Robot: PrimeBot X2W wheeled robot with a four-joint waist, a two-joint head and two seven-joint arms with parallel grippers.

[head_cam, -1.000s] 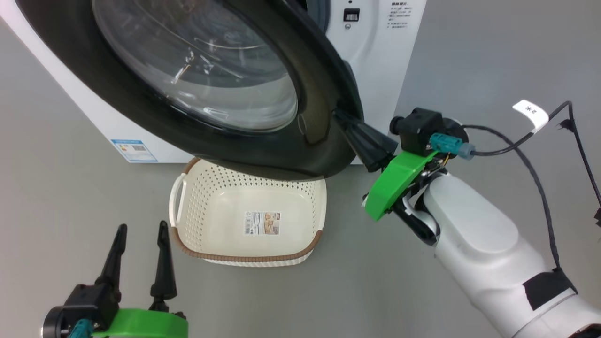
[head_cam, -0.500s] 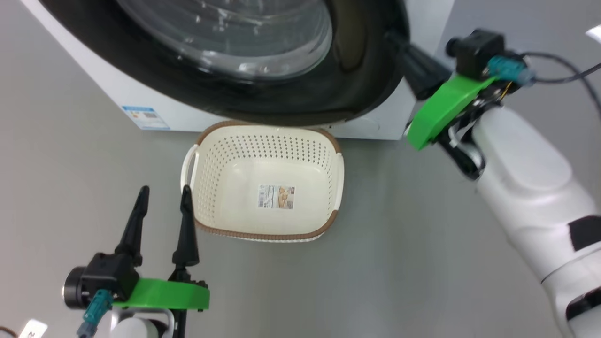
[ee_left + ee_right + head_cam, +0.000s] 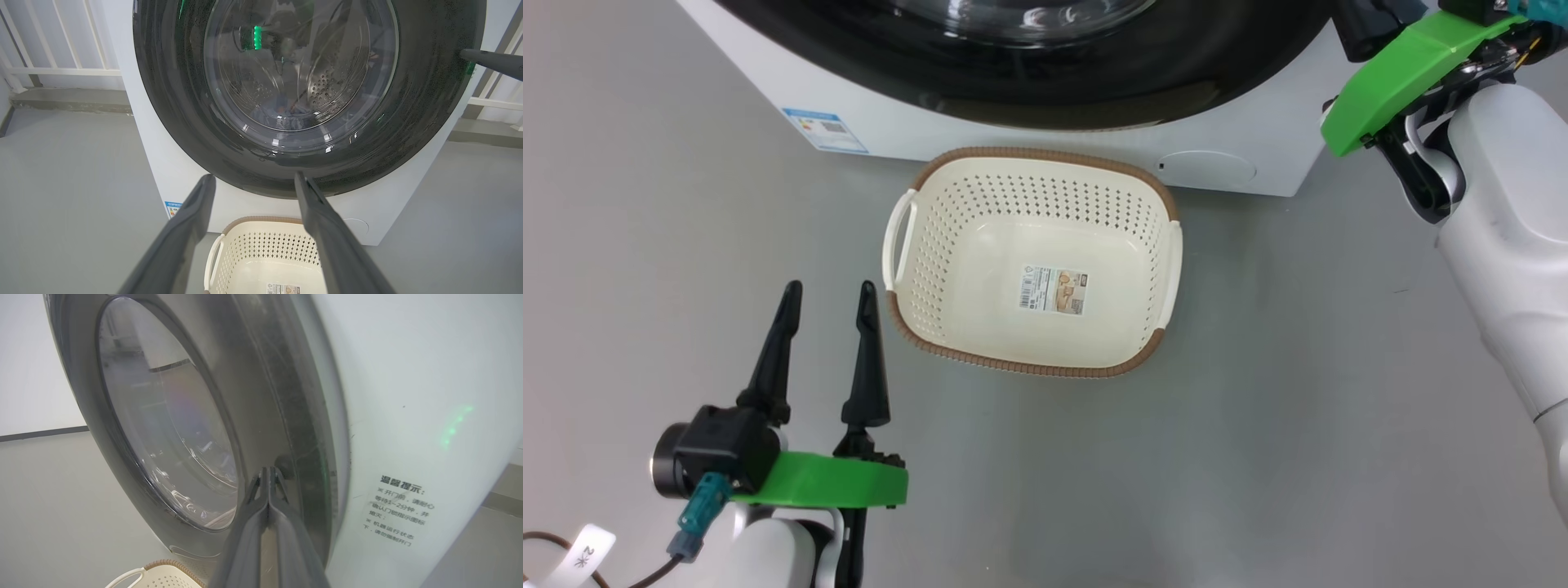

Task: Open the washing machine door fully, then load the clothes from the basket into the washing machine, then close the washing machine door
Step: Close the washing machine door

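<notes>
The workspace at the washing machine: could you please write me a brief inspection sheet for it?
Surface: grey floor, smooth.
Job's things: washing machine door shut or nearly shut on the washing machine; basket empty except its sticker; no clothes seen behind the glass.
Clutter: nothing seen.
Claws: left claw open beside the basket; right claw shut, tips at the door's edge.
Cables: tagged cable at the left wrist.
Surroundings: white railing.
</notes>
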